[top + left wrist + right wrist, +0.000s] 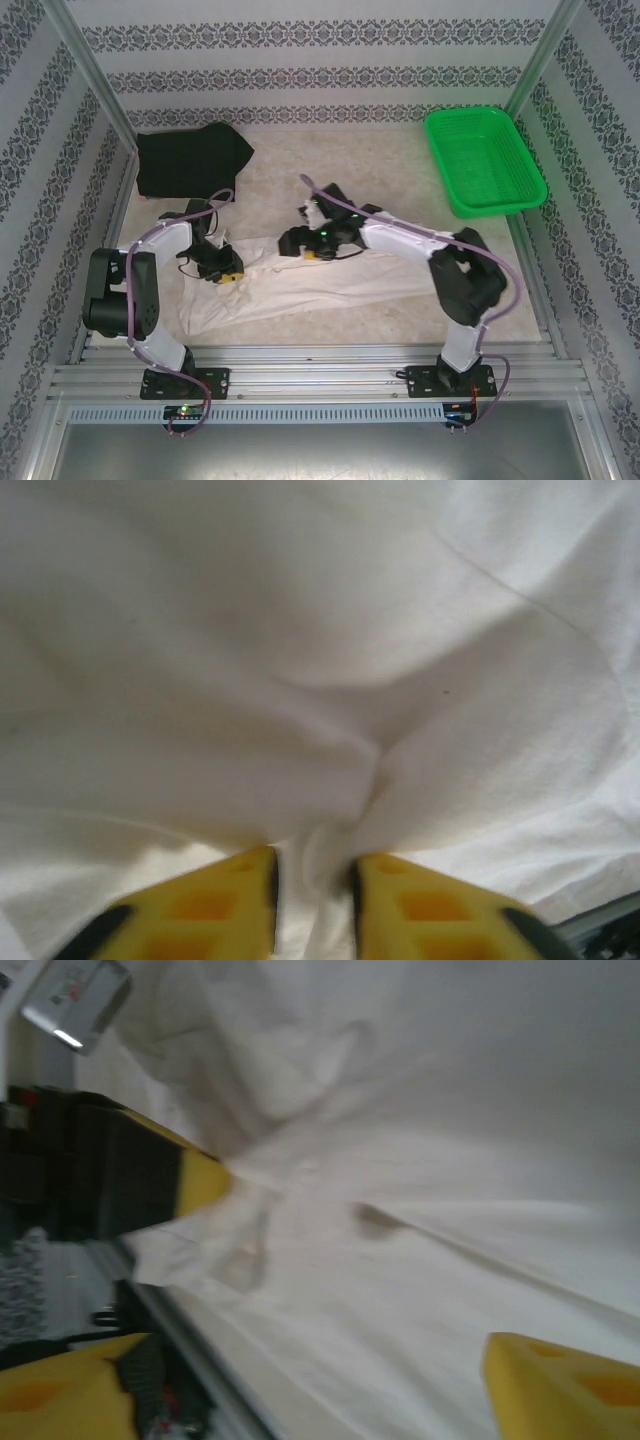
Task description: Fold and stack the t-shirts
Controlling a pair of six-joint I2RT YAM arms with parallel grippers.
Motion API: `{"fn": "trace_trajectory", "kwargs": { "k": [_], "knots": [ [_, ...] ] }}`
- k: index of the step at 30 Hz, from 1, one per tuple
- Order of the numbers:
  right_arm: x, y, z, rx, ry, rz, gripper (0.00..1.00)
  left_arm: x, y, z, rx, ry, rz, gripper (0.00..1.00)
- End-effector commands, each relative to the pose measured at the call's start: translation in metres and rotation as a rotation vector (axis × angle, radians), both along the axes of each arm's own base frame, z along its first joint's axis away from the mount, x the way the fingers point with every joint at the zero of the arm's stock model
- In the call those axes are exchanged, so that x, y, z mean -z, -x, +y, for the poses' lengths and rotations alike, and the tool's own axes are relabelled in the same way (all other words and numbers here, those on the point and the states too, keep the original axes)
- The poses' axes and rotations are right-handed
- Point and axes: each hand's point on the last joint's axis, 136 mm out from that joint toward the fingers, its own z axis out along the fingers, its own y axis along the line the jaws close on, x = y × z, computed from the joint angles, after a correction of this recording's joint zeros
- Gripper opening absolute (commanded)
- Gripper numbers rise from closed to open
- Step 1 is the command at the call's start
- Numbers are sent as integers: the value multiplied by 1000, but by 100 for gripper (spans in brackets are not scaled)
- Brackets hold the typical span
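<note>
Yellow fingers (220, 905) of the left hand (312, 865) stand close together with a ruck of the cream t-shirt (320, 680) pinched between them, creases running into the gap. The right hand (305, 1360) is spread wide over flat cloth, clamped on nothing. From above, that shirt lies rumpled across the near counter (380, 170), the left hand at its left end and the right hand at its far edge. The black t-shirt (190, 160) sits folded at the far left, and a green basket (485, 160) sits far right. For a clean fold, the right hand should probably take the edge level with the left's hold. Both should then lift together, keeping the cloth taut.
</note>
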Motion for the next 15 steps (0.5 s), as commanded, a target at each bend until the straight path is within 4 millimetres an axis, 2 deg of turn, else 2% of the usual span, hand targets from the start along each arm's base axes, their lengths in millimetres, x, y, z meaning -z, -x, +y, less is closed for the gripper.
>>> {"fn": "trace_trajectory", "kwargs": {
  "k": [1, 3, 7, 12, 15],
  "knots": [
    [-6, 16, 43, -82, -84, 123, 67, -7, -3, 13, -51, -63, -42, 32],
    [0, 21, 53, -102, -74, 157, 51, -17, -4, 17, -88, -80, -76, 35],
    [8, 29, 57, -84, -64, 199, 25, -41, 5, 20, -155, -85, -128, 36],
    [21, 49, 53, -48, -25, 245, 12, -53, 31, 21, -224, -70, -145, 35],
    [30, 60, 55, -56, 7, 270, 9, -52, 47, 17, -260, -39, -142, 32]
  ]
}}
